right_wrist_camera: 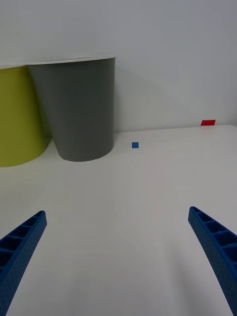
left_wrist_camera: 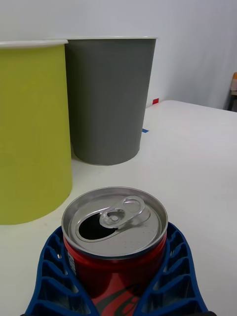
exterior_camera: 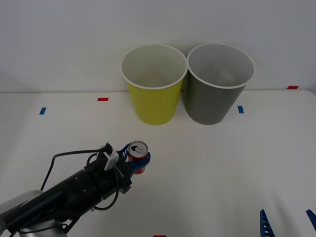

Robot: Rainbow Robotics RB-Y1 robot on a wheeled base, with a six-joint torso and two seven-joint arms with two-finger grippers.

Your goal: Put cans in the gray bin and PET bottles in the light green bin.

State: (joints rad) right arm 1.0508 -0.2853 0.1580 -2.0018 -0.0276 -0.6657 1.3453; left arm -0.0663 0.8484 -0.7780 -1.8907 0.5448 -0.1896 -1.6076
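Red can point(exterior_camera: 138, 150) upright, clenched in left tool point(exterior_camera: 137, 159), right tool point(exterior_camera: 288, 223) spread wide, idle near table edge

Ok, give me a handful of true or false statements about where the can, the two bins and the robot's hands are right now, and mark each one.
1. The left hand is closed around the red can. True.
2. The can is lying on its side. False: it stands upright, silver top and pull tab facing up.
3. The gray bin stands to the right of the light green bin in the front view. True.
4. The can is already inside the gray bin. False: it is held above the table, in front of both bins.
5. The right hand is shut on a bottle. False: its fingers are spread open over bare table, holding nothing.
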